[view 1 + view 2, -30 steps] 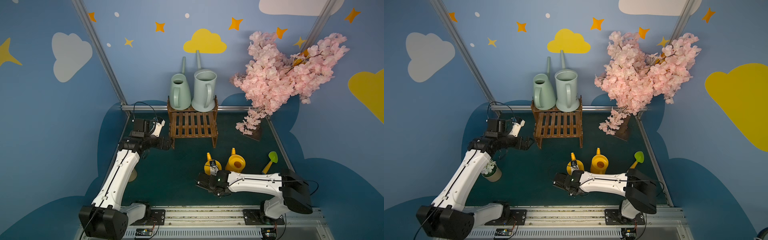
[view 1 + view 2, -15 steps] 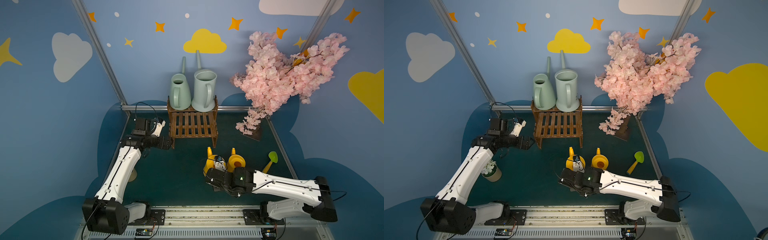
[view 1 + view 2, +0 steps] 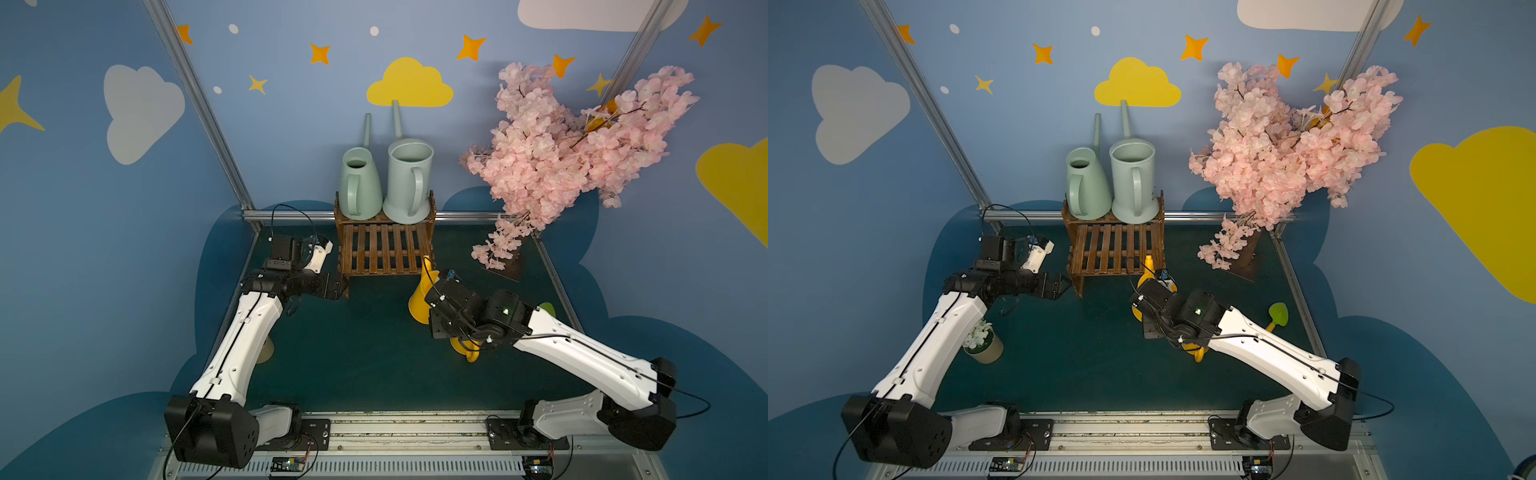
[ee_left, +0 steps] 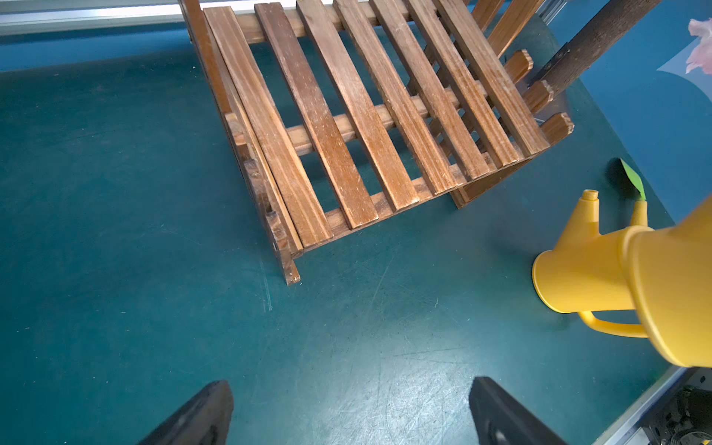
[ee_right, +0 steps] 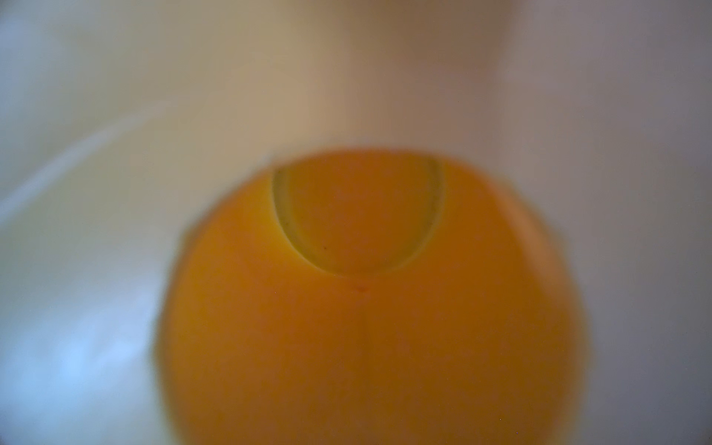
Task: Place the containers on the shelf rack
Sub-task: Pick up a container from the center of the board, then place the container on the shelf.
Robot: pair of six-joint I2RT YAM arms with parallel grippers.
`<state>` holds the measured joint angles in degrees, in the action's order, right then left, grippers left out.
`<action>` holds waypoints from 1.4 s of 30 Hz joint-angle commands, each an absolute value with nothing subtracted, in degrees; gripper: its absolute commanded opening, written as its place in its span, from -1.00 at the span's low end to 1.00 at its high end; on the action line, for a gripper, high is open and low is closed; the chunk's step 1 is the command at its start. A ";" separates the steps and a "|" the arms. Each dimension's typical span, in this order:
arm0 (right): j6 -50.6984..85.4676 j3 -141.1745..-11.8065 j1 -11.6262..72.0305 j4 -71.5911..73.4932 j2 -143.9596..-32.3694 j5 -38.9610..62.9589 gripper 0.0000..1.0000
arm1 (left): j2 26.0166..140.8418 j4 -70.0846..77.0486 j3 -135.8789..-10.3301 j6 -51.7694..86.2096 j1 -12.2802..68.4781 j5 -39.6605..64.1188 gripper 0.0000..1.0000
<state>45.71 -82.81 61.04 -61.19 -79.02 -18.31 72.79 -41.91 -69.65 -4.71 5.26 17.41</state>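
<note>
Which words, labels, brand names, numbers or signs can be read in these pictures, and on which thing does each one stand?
None can be read.
Mint watering can, grey-blue watering can, yellow watering cans, shelf rack: no print visible.
Wall: painted clouds and stars only, no letters.
Circuit boards at the front rail: any marking is too small to read.
Right wrist view: blurred yellow, nothing legible.
</note>
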 commanded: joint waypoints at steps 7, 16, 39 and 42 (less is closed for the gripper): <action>36.96 -95.95 54.15 -65.82 -92.11 -12.56 -0.80 | 73.60 -42.29 -71.79 -6.40 5.07 19.11 1.00; 34.50 -104.51 51.02 -69.35 -99.01 -12.22 -0.84 | 73.26 -42.21 -71.02 -6.91 5.03 19.13 1.00; 32.27 -117.31 47.01 -72.91 -110.20 -12.38 -0.85 | 74.50 -41.27 -70.12 -6.69 5.03 20.31 1.00; 32.33 -118.39 46.60 -73.22 -111.17 -12.71 -0.84 | 74.68 -41.13 -69.83 -6.59 5.04 20.39 1.00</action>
